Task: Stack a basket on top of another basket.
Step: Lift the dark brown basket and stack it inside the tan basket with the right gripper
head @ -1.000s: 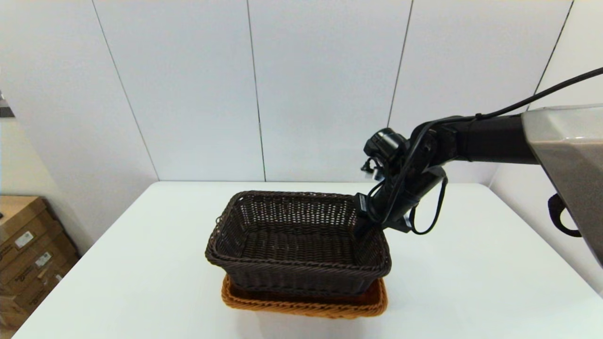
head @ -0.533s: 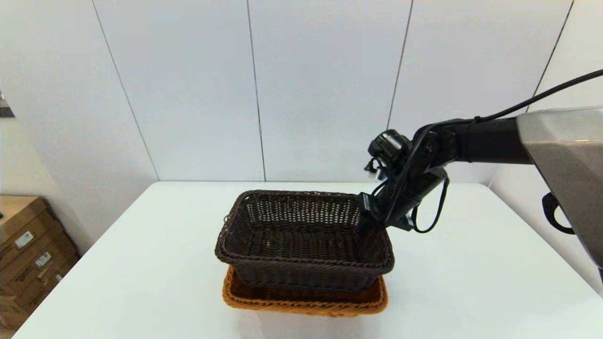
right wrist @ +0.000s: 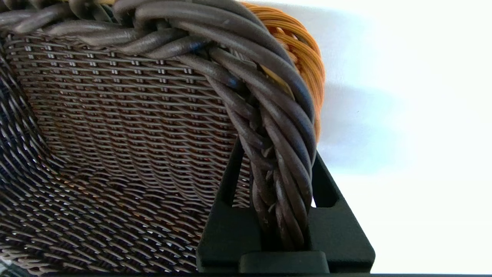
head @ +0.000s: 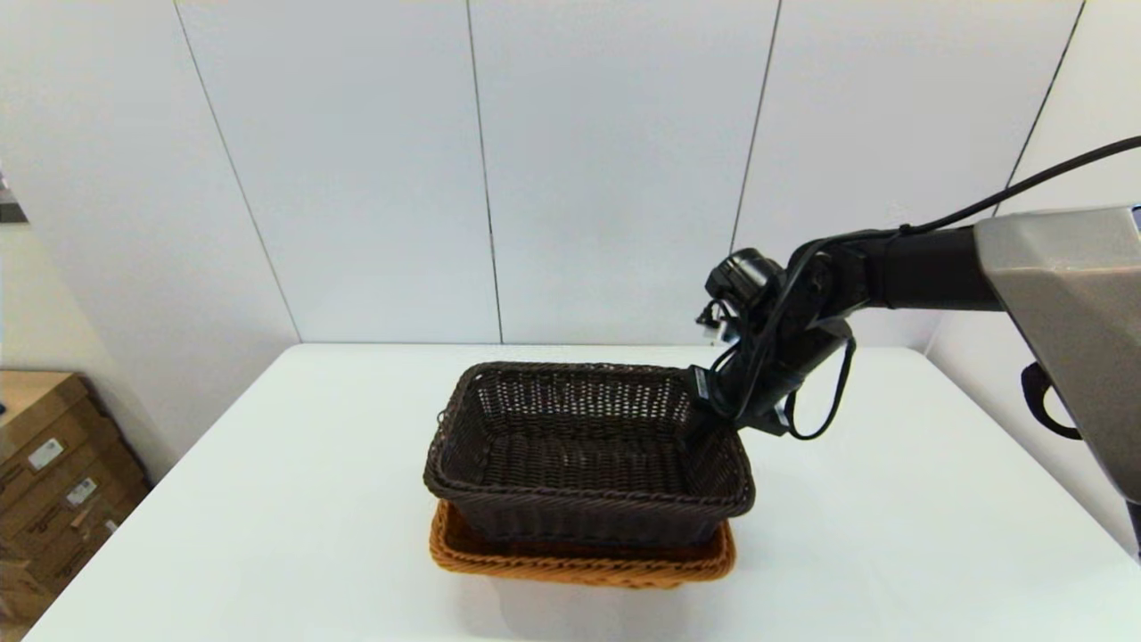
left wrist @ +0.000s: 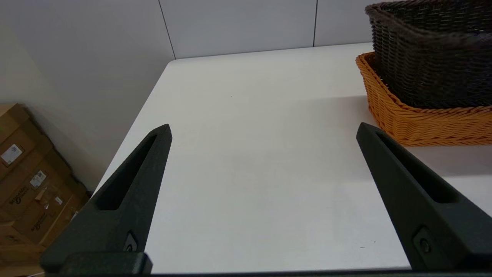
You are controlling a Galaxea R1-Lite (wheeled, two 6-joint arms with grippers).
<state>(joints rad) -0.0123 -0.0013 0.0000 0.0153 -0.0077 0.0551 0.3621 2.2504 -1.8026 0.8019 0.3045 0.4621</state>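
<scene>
Right gripper [head: 704,419] had its jaws clamped on the braided rim of the dark brown basket [head: 584,455], at its far right corner. That basket sat partly nested in the orange-tan basket [head: 579,562] on the table [head: 891,535]. Left gripper [left wrist: 263,132] hovered nearby over the table, jaws wide apart.

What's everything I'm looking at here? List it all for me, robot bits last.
Dark brown basket: one, almost black wicker, held over the orange one, partly inside it.
Orange-tan basket: one, on the table, under the dark one.
Table: one, white, holds the baskets.
Cardboard boxes: several, brown, on the floor left of the table.
Wall panels: pale grey, behind the table.
Right claw: one, black, shut on the dark basket's right rim.
Left claw: one, black, open, over bare table left of the baskets.
</scene>
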